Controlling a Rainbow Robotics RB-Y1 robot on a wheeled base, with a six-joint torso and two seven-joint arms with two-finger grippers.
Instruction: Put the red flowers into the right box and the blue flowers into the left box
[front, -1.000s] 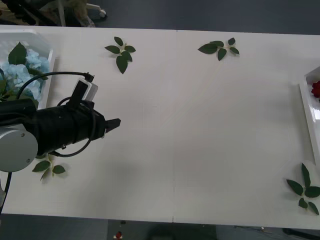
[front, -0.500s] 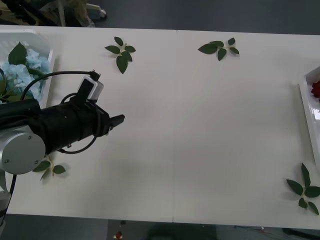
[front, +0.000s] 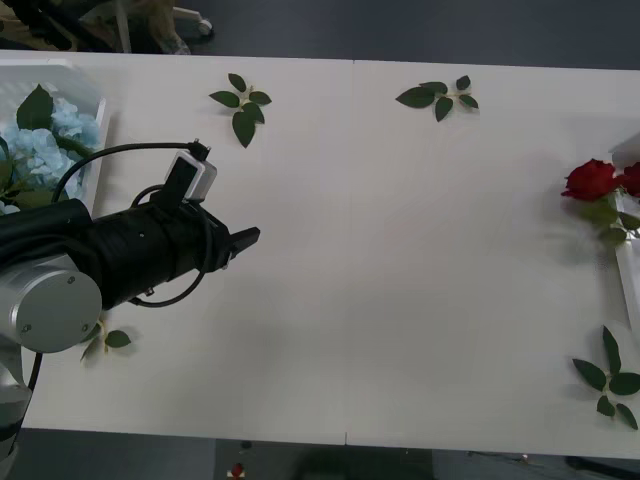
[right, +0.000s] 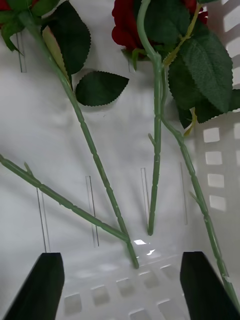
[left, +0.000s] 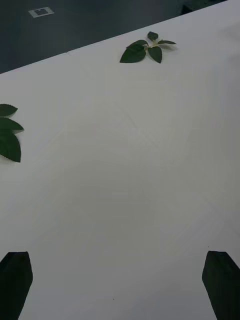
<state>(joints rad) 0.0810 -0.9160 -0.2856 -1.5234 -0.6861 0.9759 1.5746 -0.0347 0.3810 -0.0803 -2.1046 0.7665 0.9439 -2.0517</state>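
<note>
The red flowers (right: 125, 25) lie inside the right box (right: 215, 160), four long green stems spread over its white floor. My right gripper (right: 120, 292) hangs open just behind the stem ends, holding nothing. In the front view one red bloom (front: 590, 180) leans out over the rim of the right box (front: 628, 265), with a second bloom at the view's edge. The blue flowers (front: 40, 150) rest in the left box (front: 92, 90) at the far left. My left gripper (front: 245, 238) hovers open over bare table (left: 120, 287), to the right of that box.
Loose green leaf sprigs lie on the white table: two near the far edge (front: 243, 100) (front: 440, 97), one at the near right (front: 610, 380), one under the left arm (front: 100, 335). A black cable loops over the left wrist.
A red bloom has come into the front view at the right box's rim. My left arm has slid a little to the right, away from the left box.
</note>
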